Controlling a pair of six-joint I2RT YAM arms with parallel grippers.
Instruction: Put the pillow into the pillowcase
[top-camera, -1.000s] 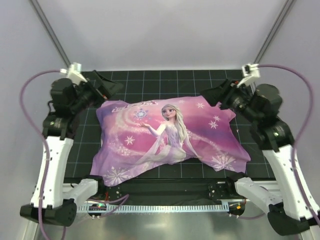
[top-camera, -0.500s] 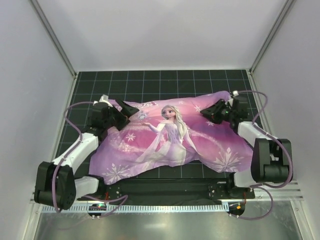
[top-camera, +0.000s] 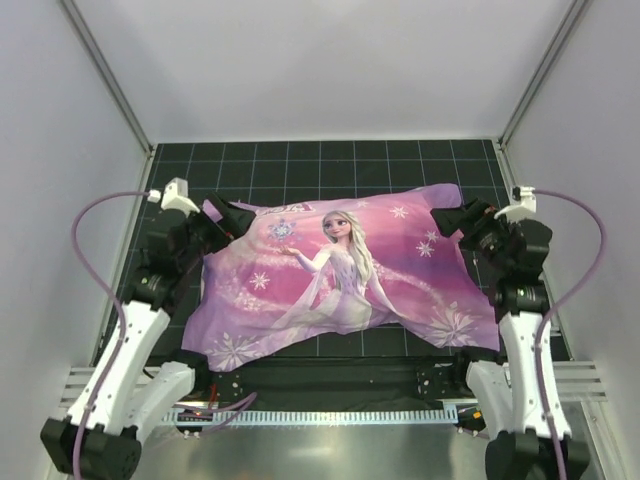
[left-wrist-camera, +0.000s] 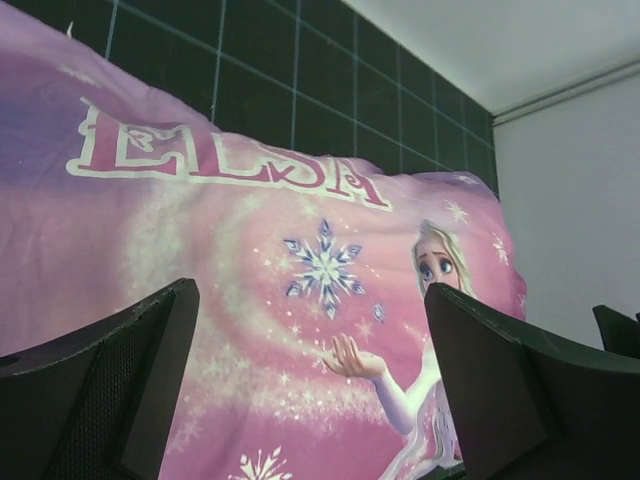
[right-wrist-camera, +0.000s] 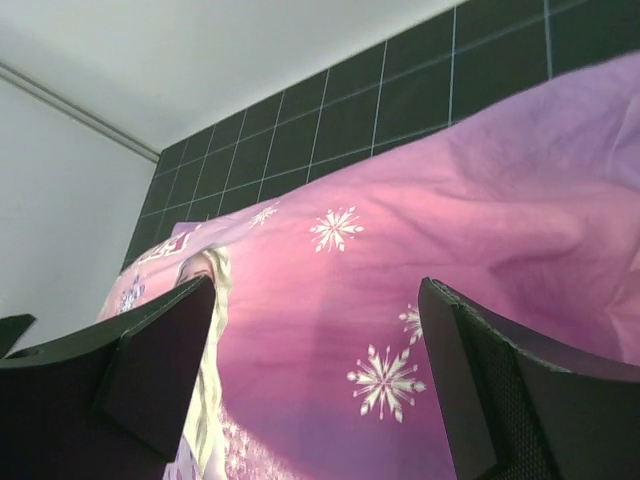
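1. The work surface is a black mat ruled with thin pale grid lines. It is closed in by plain white walls at the back and on both sides.
2. Slim metal posts run up the back corners. A metal rail with fine tick marks crosses the near edge between the arm bases.
3. The pillowcase lies printed side up across the middle of the mat. It is puffed and softly creased, and its near edge reaches the dark strip in front of the bases.
4. The pillow is hidden in every view.
5. The print shows a blonde princess on pink and purple, with white snowflakes scattered around her.
6. In the left wrist view the word "ELSA" reads clearly in pink letters edged with white, near the far left end of the case. No other writing can be read.
7. The left gripper sits over the far left corner of the case. Its fingers are spread wide with nothing between them.
8. The right gripper sits at the far right edge of the case. Its fingers are likewise wide apart with nothing between them.
9. Neither claw touches the fabric.
10. A purple cable loops out from each wrist.
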